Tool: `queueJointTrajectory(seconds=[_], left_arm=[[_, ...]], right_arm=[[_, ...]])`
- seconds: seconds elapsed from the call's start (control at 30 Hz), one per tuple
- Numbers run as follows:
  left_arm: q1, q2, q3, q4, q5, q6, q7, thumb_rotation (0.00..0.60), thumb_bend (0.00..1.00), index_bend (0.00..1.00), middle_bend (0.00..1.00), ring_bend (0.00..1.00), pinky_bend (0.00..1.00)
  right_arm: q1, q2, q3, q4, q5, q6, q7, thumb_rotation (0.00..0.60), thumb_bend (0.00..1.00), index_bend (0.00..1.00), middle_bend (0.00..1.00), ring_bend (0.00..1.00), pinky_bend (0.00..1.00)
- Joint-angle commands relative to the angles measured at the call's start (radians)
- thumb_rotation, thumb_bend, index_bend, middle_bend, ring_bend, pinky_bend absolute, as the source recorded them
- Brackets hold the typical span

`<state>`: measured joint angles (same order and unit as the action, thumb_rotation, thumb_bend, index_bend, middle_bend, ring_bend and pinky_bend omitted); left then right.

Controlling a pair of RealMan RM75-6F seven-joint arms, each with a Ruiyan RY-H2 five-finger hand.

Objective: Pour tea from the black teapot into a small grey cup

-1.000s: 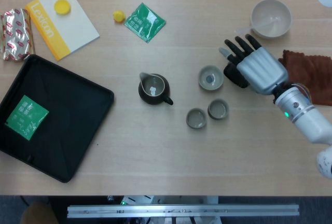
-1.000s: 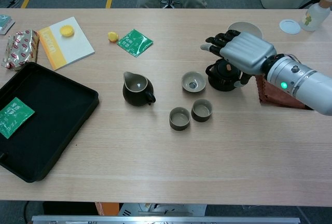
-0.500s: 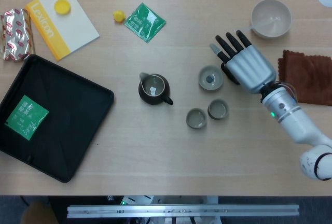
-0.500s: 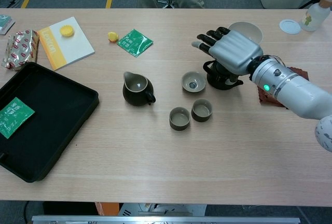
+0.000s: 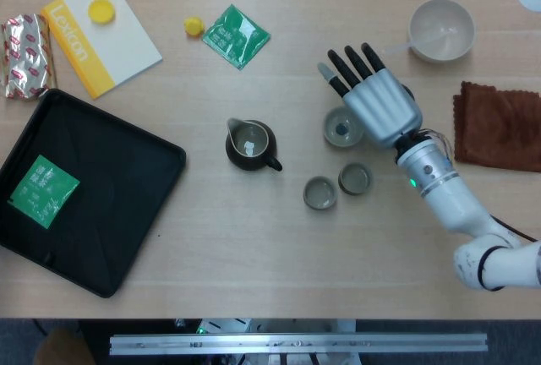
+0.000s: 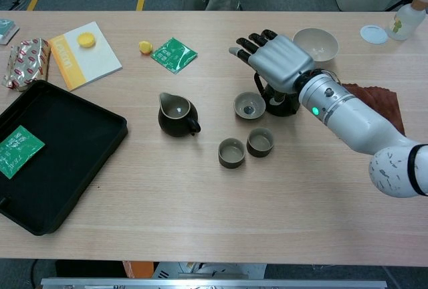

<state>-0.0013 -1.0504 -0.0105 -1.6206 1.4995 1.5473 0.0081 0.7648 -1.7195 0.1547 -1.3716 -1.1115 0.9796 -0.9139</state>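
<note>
black teapot (image 6: 279,101) sat under the wide-spread, empty right hand (image 6: 276,62); a careless closing might knock the grey cup (image 6: 249,106) beside it.

A black rectangular tray (image 5: 110,213) sits at the table's left, with a green sachet (image 5: 42,190) lying in it. Behind the tray lie a white-and-yellow booklet (image 5: 101,31) and, left of it, a foil packet (image 5: 25,52). A dark spouted pitcher (image 5: 249,144) stands mid-table. To its right, three small grey cups (image 5: 338,175) cluster together. The right hand (image 5: 376,103), fingers spread, hovers over the black teapot (image 6: 277,102), just right of the rear cup. A brown cloth (image 5: 499,124) lies further right, a pale bowl (image 5: 441,31) behind it.
</note>
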Motion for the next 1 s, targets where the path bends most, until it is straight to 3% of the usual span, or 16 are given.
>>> queueJointTrajectory(seconds=[0.03, 0.23, 0.43, 0.7, 1.0], left_arm=[[0.000, 0.000, -0.001, 0.002, 0.000, 0.000, -0.003, 0.600, 0.27, 0.19, 0.22, 0.19, 0.19], [0.005, 0.002, -0.001, 0.006, 0.000, 0.006, -0.010, 0.600, 0.27, 0.19, 0.22, 0.19, 0.19], [0.008, 0.000, -0.001, 0.009, -0.002, 0.005, -0.011, 0.600, 0.27, 0.19, 0.22, 0.19, 0.19], [0.007, 0.002, -0.002, -0.002, 0.004, 0.006, 0.001, 0.600, 0.27, 0.19, 0.22, 0.19, 0.19], [0.005, 0.003, -0.002, -0.015, 0.006, 0.002, 0.016, 0.600, 0.27, 0.19, 0.22, 0.19, 0.19]], right_arm=[[0.013, -0.017, 0.014, 0.009, 0.021, 0.007, -0.011, 0.600, 0.00, 0.00, 0.06, 0.00, 0.10], [0.026, 0.009, 0.036, -0.041, 0.116, -0.033, -0.002, 0.600, 0.00, 0.00, 0.09, 0.00, 0.10], [0.021, 0.073, 0.061, -0.070, 0.107, -0.092, 0.189, 0.600, 0.00, 0.12, 0.27, 0.13, 0.16], [0.043, 0.139, 0.042, -0.069, 0.152, -0.143, 0.227, 0.600, 0.00, 0.21, 0.31, 0.16, 0.16], [0.053, 0.162, 0.005, -0.036, 0.194, -0.160, 0.248, 0.600, 0.00, 0.21, 0.31, 0.17, 0.16]])
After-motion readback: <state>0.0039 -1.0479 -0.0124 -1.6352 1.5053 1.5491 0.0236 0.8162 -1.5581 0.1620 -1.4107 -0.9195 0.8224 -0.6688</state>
